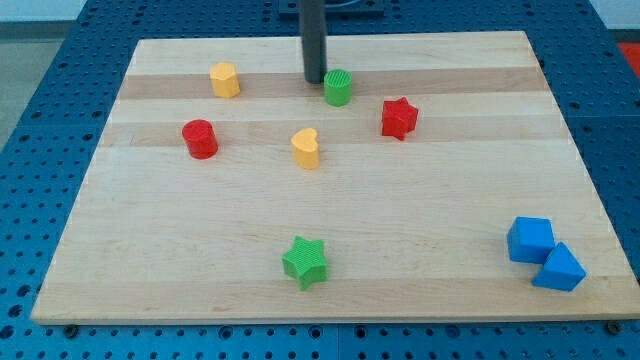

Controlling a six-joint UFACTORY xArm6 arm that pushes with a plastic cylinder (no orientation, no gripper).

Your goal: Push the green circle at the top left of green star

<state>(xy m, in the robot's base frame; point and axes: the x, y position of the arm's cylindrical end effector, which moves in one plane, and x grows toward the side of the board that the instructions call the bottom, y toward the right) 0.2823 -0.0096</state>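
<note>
With the tool, a jawless rod, set at its tip [314, 81] just left of the green circle [338, 88] near the surface's top, far above the green star [305, 262], the circle may be deflected into the yellow heart [307, 148].

This looks like a robotics lab or test bench. A pale wooden board [340, 210] lies on a blue perforated metal bench [50, 60] with a regular grid of mounting holes, the kind used for fixing rigs. Small coloured plastic blocks are scattered over the board, such as a green star [305, 262] and two blue blocks [544, 253]. A dark rod [314, 40] reaches down from the view's top.
</note>
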